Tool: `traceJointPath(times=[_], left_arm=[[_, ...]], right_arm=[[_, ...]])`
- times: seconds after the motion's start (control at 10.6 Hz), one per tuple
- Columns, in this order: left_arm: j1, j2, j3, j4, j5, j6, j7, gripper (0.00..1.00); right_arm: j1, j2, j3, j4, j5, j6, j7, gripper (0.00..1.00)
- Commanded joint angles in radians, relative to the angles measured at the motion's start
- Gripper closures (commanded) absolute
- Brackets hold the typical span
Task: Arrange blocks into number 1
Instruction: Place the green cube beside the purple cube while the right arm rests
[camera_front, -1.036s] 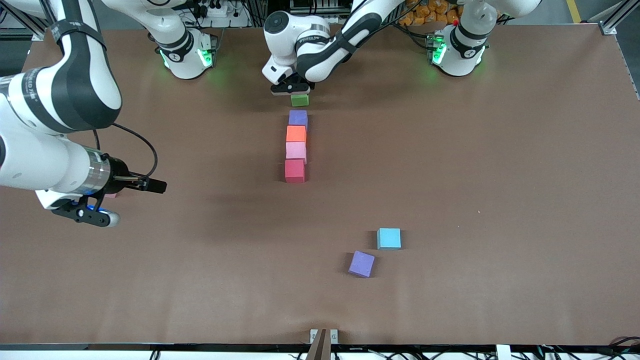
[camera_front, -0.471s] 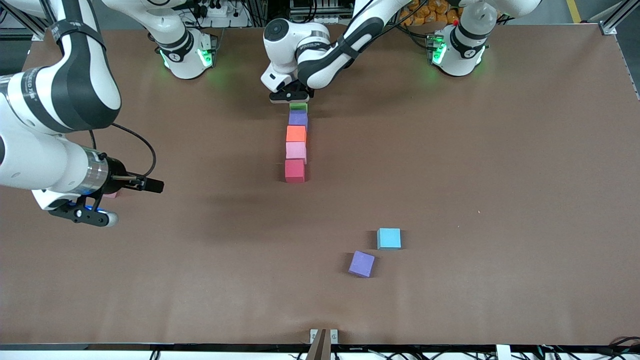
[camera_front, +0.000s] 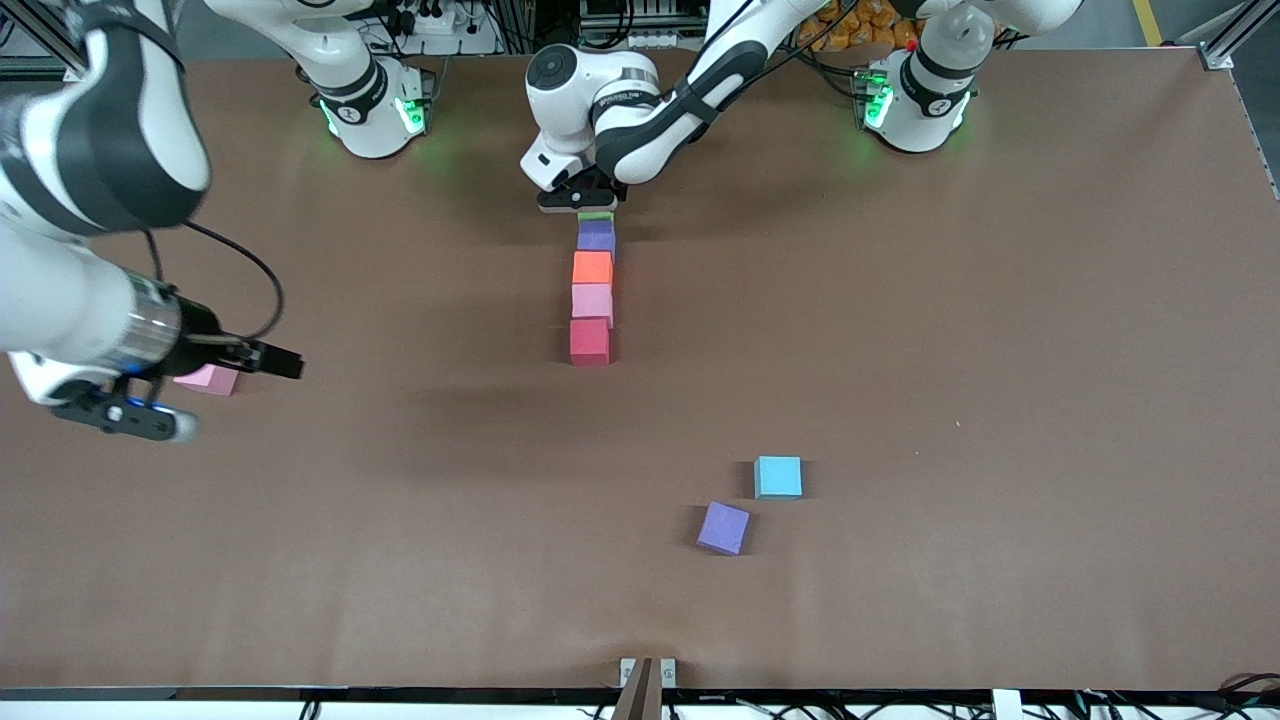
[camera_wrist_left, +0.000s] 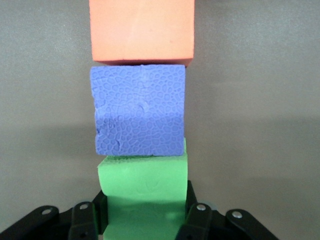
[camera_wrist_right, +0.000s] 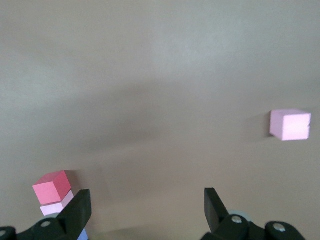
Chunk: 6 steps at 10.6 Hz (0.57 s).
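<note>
On the brown table, the left gripper clenched the green block against the purple block to extend the column (right gripper waited agape).

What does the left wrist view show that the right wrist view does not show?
Only the left wrist view shows the green block clamped in the left gripper, touching the purple block at the line's end, with the orange block next.

Only the right wrist view shows the open right gripper, a lone pink block, and the line's red block with a pink one under it.

Both show the brown table and part of the same line of blocks.
</note>
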Motion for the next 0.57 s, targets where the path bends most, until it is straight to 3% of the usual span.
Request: traceJointPath(times=[0.0, 0.19, 0.28, 0.38, 0.47], left_arm=[[-0.002, 0.01, 0.002, 0.02, 0.03, -0.025, 0.019, 1.0], [-0.002, 0.01, 0.005, 0.021, 0.022, -0.025, 0.02, 1.0], [-0.001, 0.01, 0.005, 0.023, 0.016, -0.025, 0.019, 0.55], [-0.004, 0.007, 0.005, 0.021, 0.016, -0.025, 0.01, 0.01], [-0.002, 0.0, 0.005, 0.02, 0.016, -0.04, 0.008, 0.0]], right_arm=[[-0.05, -0.092, 0.011, -0.043, -0.01, 0.001, -0.137, 0.0], [-0.067, -0.156, -0.015, -0.079, -0.012, 0.006, -0.209, 0.0], [-0.073, -0.181, -0.026, -0.091, -0.013, 0.013, -0.255, 0.0], [-0.078, -0.192, -0.029, -0.091, -0.039, 0.012, -0.271, 0.0], [-0.09, -0.219, -0.034, -0.094, -0.056, 0.012, -0.286, 0.0]])
